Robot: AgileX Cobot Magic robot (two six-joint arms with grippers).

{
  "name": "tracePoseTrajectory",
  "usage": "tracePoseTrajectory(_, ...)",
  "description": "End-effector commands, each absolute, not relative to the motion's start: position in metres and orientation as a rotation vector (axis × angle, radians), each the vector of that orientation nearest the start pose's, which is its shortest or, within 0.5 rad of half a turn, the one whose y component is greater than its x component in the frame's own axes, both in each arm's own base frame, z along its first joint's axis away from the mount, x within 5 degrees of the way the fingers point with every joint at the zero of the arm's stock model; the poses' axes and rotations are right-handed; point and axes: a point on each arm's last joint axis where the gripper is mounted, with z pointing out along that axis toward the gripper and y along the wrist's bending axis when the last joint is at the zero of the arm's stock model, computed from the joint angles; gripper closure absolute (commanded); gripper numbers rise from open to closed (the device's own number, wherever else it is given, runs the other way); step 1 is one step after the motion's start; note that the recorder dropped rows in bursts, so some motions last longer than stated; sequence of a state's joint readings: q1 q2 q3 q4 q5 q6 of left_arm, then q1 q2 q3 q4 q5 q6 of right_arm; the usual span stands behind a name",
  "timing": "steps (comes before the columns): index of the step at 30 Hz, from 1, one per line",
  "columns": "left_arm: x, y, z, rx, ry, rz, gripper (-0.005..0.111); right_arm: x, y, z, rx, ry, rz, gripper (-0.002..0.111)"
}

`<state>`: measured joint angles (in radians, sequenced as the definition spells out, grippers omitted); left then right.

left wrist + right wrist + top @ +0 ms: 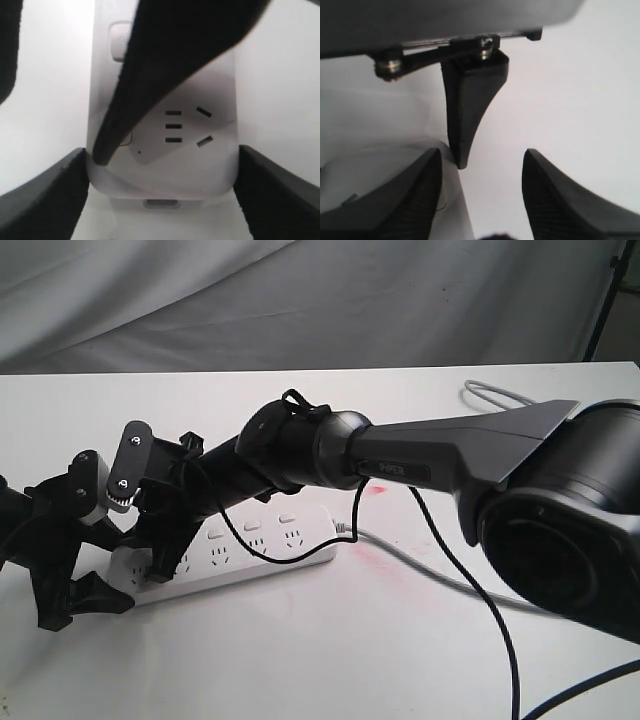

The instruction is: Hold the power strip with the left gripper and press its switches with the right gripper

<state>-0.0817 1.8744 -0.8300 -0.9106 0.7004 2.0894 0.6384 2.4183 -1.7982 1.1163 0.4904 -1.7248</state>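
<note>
Power strip [262, 548] in left gripper, cord [395, 550] alongside

White table [300, 660] — creased grey cloth [300, 300] draped behind, soft light.

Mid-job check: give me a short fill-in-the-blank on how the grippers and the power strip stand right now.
1. The left gripper has the end of the power strip ___ its two fingers.
2. The right gripper works on the ___ side of the exterior view.
3. The table under the strip is ___ in colour.
Missing words: between; left; white.
</note>
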Motion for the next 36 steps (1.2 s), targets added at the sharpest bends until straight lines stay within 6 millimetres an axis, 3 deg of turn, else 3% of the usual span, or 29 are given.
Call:
tracePoseTrajectory(1,0.289,-0.07,0.111,1.773,2.017,-0.498,0.04,0.399,0.343,0.119,-1.558,1.676,0.481,0.061)
tracePoseTrajectory(36,0.289,-0.07,0.111,1.773,2.017,-0.498,0.04,0.396,0.341,0.097,-1.654,1.685,0.466,0.061)
